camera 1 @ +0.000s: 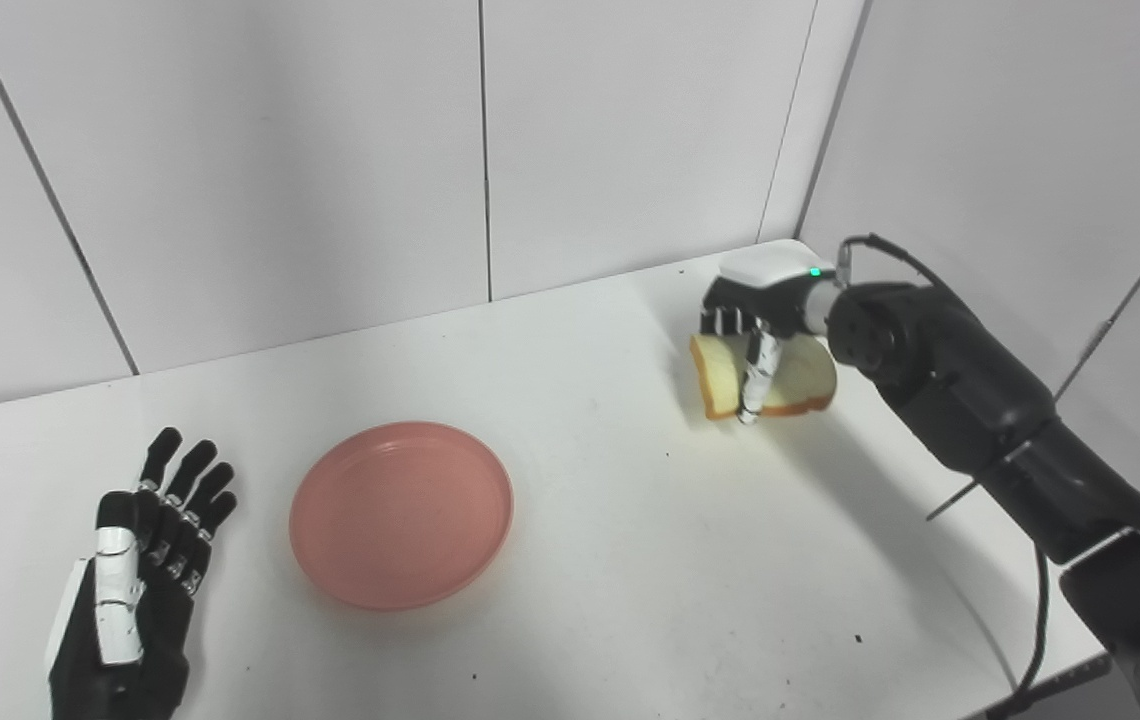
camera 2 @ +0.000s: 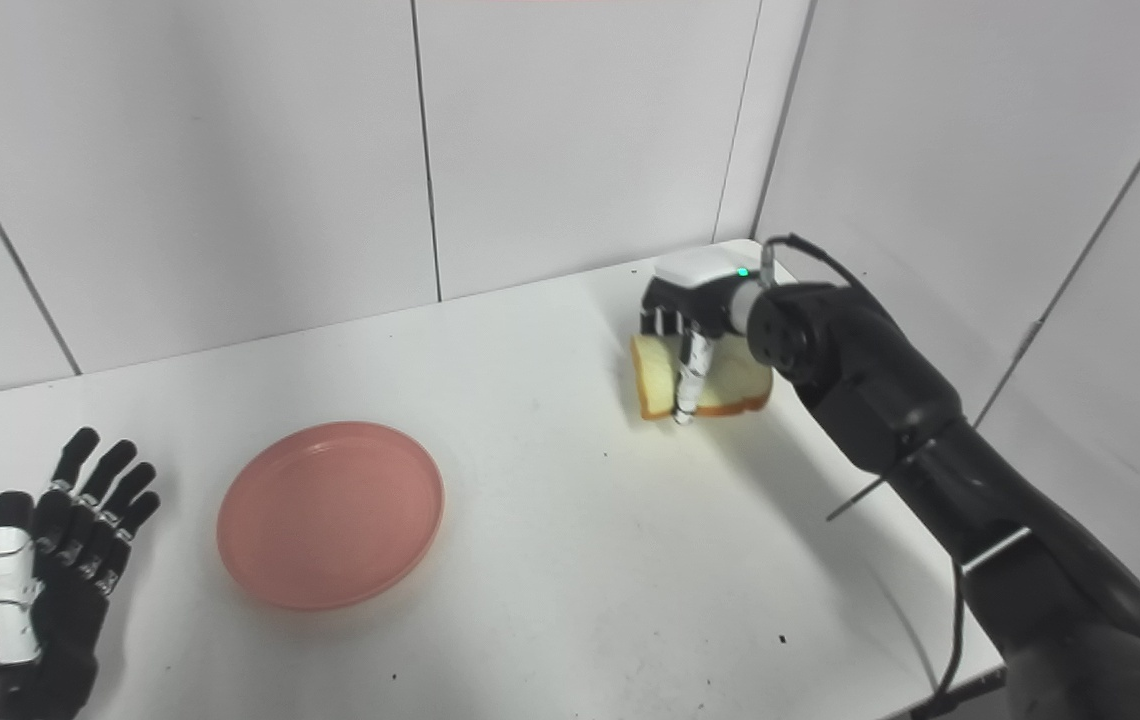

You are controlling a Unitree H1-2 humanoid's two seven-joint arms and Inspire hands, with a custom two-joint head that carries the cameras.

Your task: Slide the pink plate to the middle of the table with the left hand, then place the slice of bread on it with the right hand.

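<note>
Plate-wise, the pink plate (camera 1: 401,514) sits about halfway back on the table, left of middle, so sliding looks done. Left hand (camera 1: 135,590) idles beside it, fingers spread, holding nothing. Far right corner: right hand (camera 1: 755,320) clamps the bread slice (camera 1: 800,380), tilted, probably mid-lift.

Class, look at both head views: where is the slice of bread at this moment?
The slice of bread is at the table's far right corner, gripped by the right hand, well apart from the pink plate left of centre.
</note>
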